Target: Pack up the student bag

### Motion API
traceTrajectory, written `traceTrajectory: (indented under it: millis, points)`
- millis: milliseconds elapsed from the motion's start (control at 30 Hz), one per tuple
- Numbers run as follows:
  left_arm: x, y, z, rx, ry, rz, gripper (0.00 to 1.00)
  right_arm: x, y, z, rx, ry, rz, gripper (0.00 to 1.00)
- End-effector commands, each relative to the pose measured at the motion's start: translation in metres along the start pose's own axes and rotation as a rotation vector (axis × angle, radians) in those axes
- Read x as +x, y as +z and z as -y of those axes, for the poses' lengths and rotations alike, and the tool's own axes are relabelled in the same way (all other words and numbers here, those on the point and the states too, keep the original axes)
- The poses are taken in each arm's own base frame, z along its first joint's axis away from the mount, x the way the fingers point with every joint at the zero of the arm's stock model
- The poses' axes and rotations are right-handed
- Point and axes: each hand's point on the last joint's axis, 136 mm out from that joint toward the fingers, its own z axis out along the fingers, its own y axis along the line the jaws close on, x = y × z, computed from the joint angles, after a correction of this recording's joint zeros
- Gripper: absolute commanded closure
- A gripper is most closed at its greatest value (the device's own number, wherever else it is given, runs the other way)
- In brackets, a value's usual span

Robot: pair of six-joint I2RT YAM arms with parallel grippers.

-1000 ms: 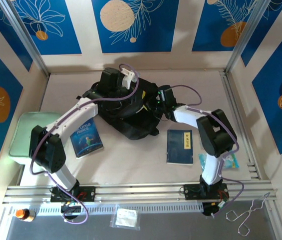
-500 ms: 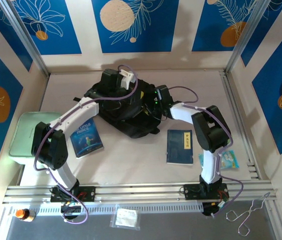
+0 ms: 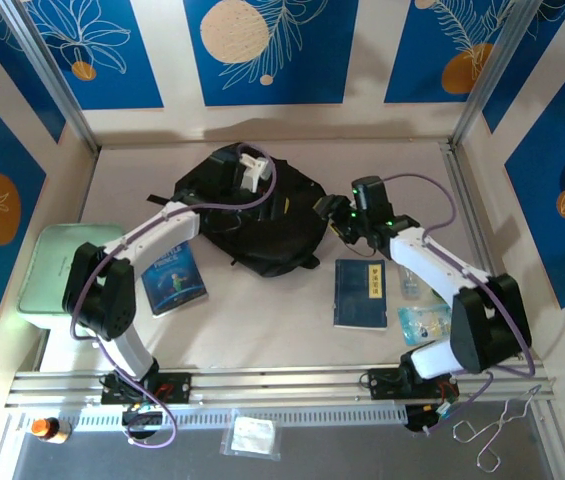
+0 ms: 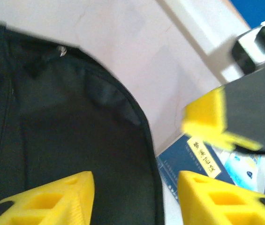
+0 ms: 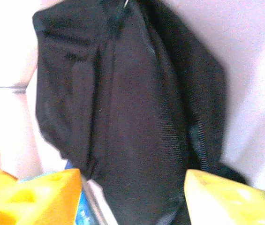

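Note:
The student bag (image 3: 262,225), a large black fabric backpack, lies flat at the middle back of the table. My left gripper (image 3: 245,178) hovers over its far top part. In the left wrist view the left gripper (image 4: 134,199) is open, with the bag (image 4: 66,136) beneath and nothing between the yellow fingers (image 4: 52,201). My right gripper (image 3: 334,214) sits just off the bag's right edge. Its own camera shows the right gripper (image 5: 132,197) open and facing the bag (image 5: 123,108), clear of the fabric.
A dark blue book (image 3: 360,292) lies right of the bag and shows again as a blue book (image 4: 193,159). A blue picture book (image 3: 174,280) lies on the left by a green tray (image 3: 57,265). A plastic packet (image 3: 424,322) sits near the right arm's base.
Both grippers have opened. My right arm pulled back to the right, off the bag. The bag's raised fabric has dropped and it lies flatter.

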Motion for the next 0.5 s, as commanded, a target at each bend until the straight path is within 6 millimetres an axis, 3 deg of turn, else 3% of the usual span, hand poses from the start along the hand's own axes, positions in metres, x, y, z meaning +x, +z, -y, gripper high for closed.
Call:
traceTrajectory:
  millis: [0,200,467]
  points:
    - [0.008,-0.012,-0.015,-0.072,-0.047,0.017,0.44,-0.013,-0.020,0.049,0.194,-0.075,0.079,0.35]
    - [0.053,-0.010,-0.078,-0.319,-0.230,-0.059,0.37,-0.013,-0.027,0.084,0.241,-0.006,0.057,0.31]
    - [0.092,-0.011,-0.145,-0.579,-0.377,-0.212,0.37,-0.002,-0.022,0.101,0.276,0.049,0.020,0.31]
